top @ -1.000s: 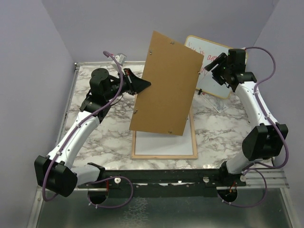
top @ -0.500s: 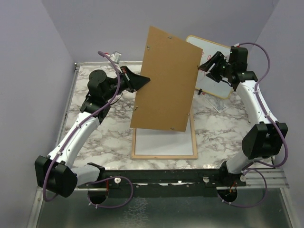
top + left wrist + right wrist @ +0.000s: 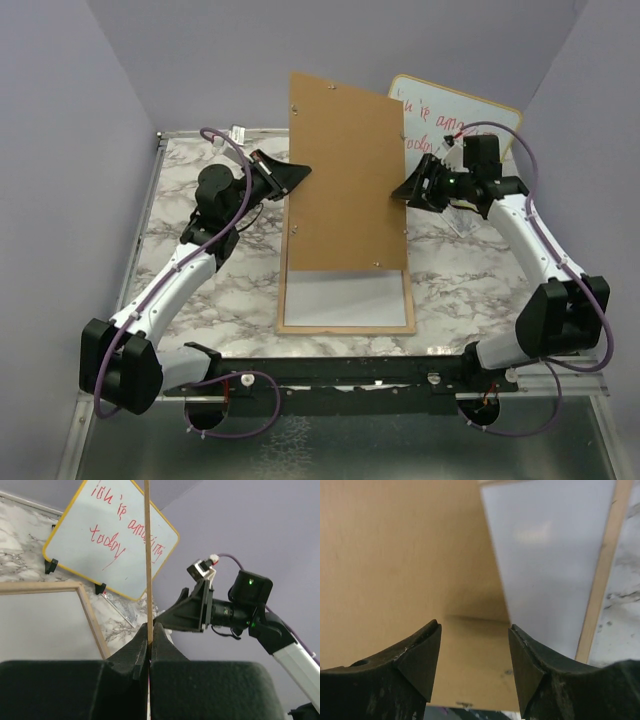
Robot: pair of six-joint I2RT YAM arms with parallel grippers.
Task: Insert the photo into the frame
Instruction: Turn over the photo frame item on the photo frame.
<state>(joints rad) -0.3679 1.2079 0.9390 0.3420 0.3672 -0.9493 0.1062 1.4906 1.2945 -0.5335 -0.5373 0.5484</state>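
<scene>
Frame (image 3: 345, 327) flat on table (image 3: 200, 290), near centre; photo not seen in any view. Left gripper (image 3: 300, 172) clamps backing board (image 3: 345, 180) by edge, upright over frame's far end. Right gripper (image 3: 405, 190) at opposite edge, jaws apart, grasping nothing. Insertion not yet done.

The upright brown backing board (image 3: 345, 180) hides the far part of the frame (image 3: 346, 328) on the desk (image 3: 240, 300). It also hides the left part of the whiteboard (image 3: 455, 112), so the red writing reads only in part. In the right wrist view the fingers (image 3: 417, 655) cover the board's lower edge, and the frame runs off the top edge. Whether those fingers touch the board cannot be told.
</scene>
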